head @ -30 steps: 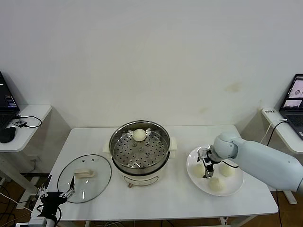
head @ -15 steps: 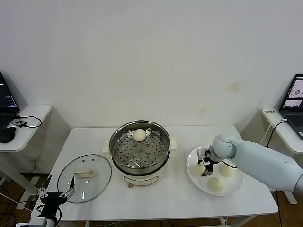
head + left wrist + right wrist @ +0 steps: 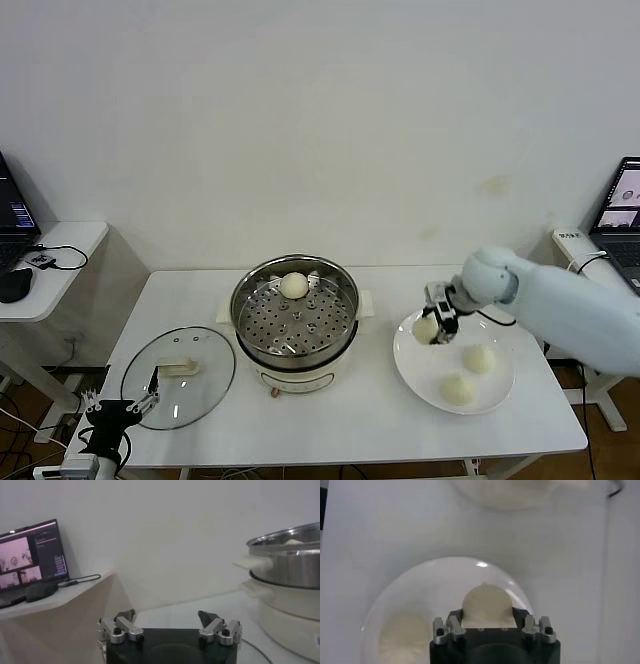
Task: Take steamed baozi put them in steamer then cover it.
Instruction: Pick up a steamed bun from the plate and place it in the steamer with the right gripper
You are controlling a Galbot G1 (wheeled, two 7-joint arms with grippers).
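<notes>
White rectangular table (image 3: 340,420), smooth matte top. Steamer (image 3: 296,322) sits mid-table toward the back edge: round shiny steel pot, perforated tray inside, white base with cream side handles. One baozi in the steamer (image 3: 294,286), smooth, round, cream-white, lying on the tray at the back rim.

Cover (image 3: 178,377) lies flat on the table near the left front corner, just beside the steamer: round clear glass, steel rim, cream bar handle on top.

Flat white round plate (image 3: 498,396) at the right side of the table, glossy. Two baozi on the plate: one (image 3: 479,358) toward the plate's right side, one (image 3: 457,389) near its front rim. Same smooth doughy look, apart from each other.

Right gripper (image 3: 437,325) is above the plate's left rear rim, fingers partly closed and pinching the held baozi (image 3: 427,327), which is lifted clear of the plate. In the right wrist view the held bun (image 3: 487,606) sits squeezed between the two dark metal fingers (image 3: 451,628), plate (image 3: 420,587) below and another bun (image 3: 402,635) off to the side on it.

Left gripper (image 3: 118,410) hangs off the table's left front corner, higher than the cover's edge, touching nothing. In the left wrist view its fingers (image 3: 124,625) are spread wide, nothing between them; steamer (image 3: 287,577) visible farther off, steel wall over white base.

Side desks with laptops at far left and right, off the table.
</notes>
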